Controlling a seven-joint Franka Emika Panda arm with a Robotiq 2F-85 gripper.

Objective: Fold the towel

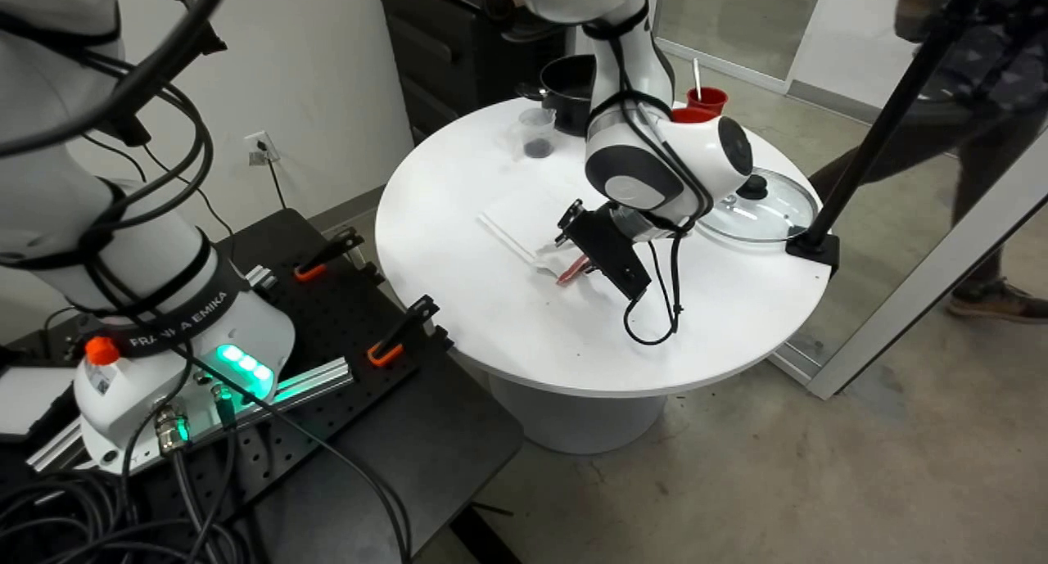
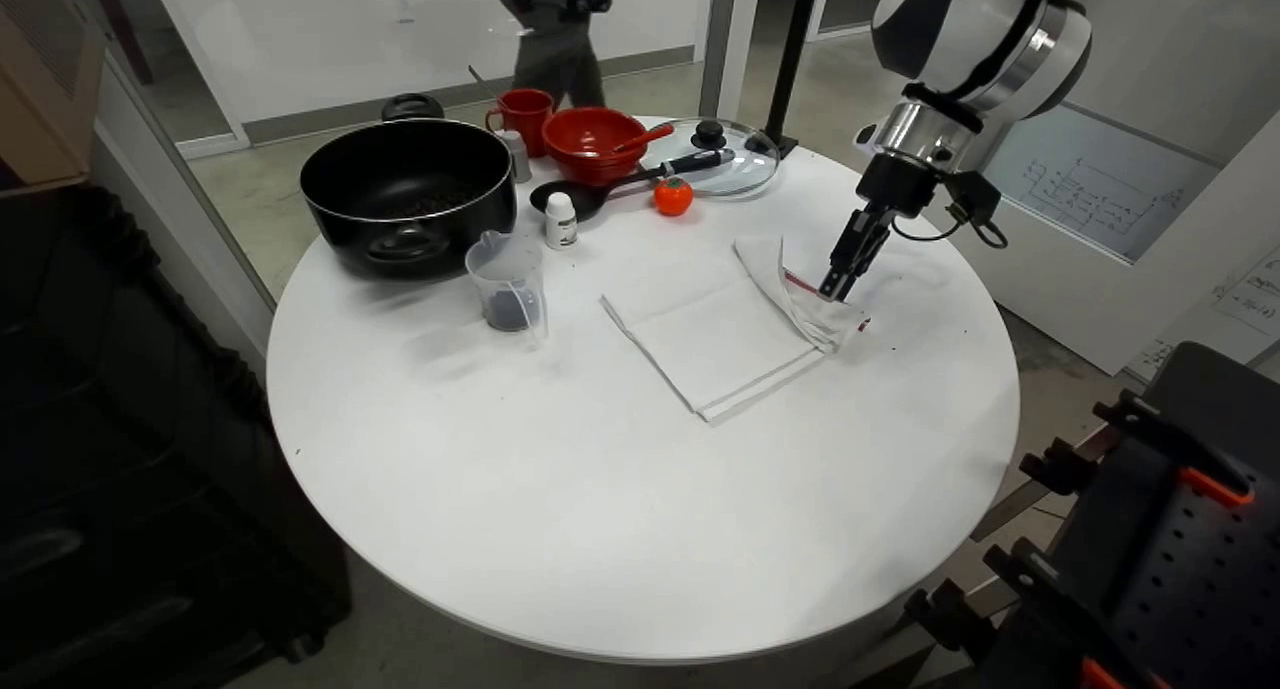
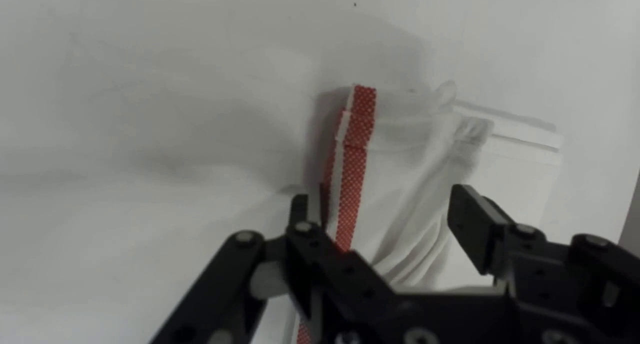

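The white towel (image 2: 710,344) lies on the round white table in both exterior views. It also shows in an exterior view (image 1: 514,238) and in the wrist view (image 3: 400,159). Its red-striped end is folded back over the flat part, wrinkled and somewhat skewed. My gripper (image 3: 385,209) is open, its two fingers apart on either side of the folded flap. One finger is beside the red stripe, the other over the flat white part. In the exterior views my gripper (image 2: 836,285) (image 1: 575,241) points down at the striped edge. Whether the fingertips touch the cloth I cannot tell.
A black pot (image 2: 410,194), a clear measuring cup (image 2: 508,284), a white shaker (image 2: 560,221), a ladle (image 2: 580,199), a tomato (image 2: 673,196), a red bowl (image 2: 592,149), a red mug (image 2: 525,117) and a glass lid (image 2: 745,159) stand toward the table's far side.
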